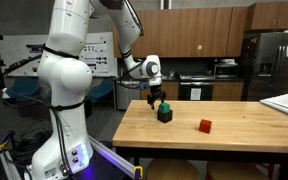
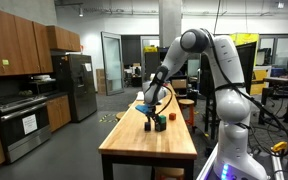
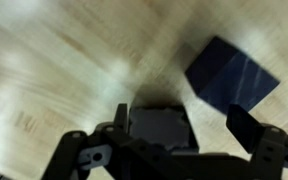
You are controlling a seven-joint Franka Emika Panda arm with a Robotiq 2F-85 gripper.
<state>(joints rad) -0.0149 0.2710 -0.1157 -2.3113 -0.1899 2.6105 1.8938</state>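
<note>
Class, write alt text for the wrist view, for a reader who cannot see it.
Blurred close-up: the gripper, at the bottom edge with its two dark fingers spread apart, looks down on a pale wooden tabletop where a dark blue block lies at the upper right. A grey shape between the fingers is too blurred to identify.

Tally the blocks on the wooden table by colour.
dark blocks: 2
green block: 1, small, seen at the top of a dark one in an exterior view
red block: 1
Total: 4
</note>
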